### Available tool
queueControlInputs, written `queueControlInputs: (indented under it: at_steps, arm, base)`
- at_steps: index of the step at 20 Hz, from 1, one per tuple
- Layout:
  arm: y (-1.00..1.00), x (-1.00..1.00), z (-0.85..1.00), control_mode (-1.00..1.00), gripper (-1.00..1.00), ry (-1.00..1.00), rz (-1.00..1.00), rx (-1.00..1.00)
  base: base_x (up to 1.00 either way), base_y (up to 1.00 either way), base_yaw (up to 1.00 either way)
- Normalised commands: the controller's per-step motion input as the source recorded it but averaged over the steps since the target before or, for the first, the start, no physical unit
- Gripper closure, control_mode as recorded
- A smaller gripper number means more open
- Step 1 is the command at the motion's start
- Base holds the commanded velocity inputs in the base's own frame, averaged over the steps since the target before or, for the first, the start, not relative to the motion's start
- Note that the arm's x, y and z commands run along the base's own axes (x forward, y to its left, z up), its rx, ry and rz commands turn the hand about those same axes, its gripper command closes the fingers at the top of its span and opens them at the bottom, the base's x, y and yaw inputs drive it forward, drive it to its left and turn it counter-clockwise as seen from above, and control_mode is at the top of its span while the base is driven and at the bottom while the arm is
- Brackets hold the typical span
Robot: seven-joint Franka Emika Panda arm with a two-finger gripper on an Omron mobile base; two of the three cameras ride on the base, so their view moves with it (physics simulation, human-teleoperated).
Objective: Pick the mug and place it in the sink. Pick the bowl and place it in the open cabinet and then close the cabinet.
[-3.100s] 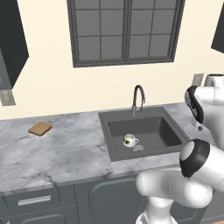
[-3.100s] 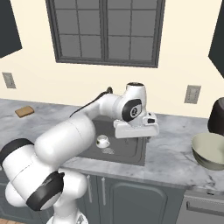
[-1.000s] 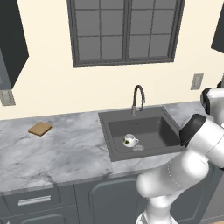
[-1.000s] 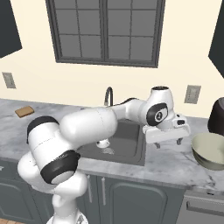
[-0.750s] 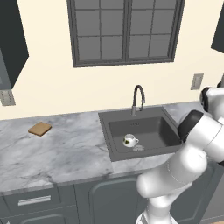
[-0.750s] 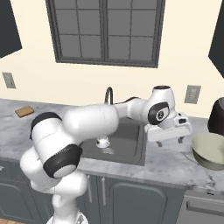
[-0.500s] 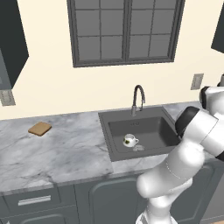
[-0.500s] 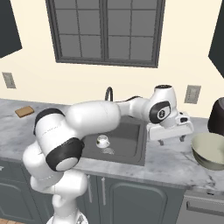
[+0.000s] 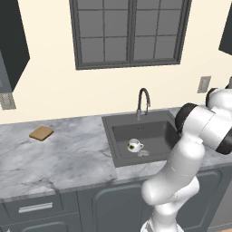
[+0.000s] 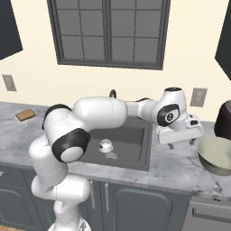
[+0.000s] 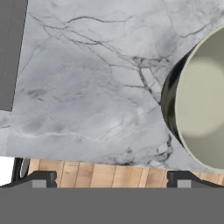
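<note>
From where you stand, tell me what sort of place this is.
A rendered kitchen: a dark sink with a gooseneck faucet set in a marble counter, and a window above it.

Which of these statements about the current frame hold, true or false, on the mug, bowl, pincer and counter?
1. The mug sits inside the sink. True.
2. The pincer is shut on the bowl. False: it is open, hanging over bare counter between sink and bowl.
3. The bowl rests on the counter right of the sink in the right base view. True.
4. The mug lies tipped on the counter beside the faucet. False: it stands upright in the basin.
5. A brown flat item lies on the counter far from the sink. True.
</note>
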Motion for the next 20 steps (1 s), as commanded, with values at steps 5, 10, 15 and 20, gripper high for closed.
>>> queueControlInputs:
  at_steps: [5,10,15,20]
  arm:
    - [-0.17,0.05,-0.05,-1.0,-1.0,0.0,0.0,0.0]
    - [-0.06,0.08,-0.07,-1.0,-1.0,0.0,0.0,0.0]
    - [-0.08,0.11,-0.1,-1.0,-1.0,0.0,0.0,0.0]
    - [-0.15,0.05,-0.15,-1.0,-1.0,0.0,0.0,0.0]
  base:
    - [0.0,0.0,0.0]
    - [0.0,0.0,0.0]
    - [0.0,0.0,0.0]
    - [0.0,0.0,0.0]
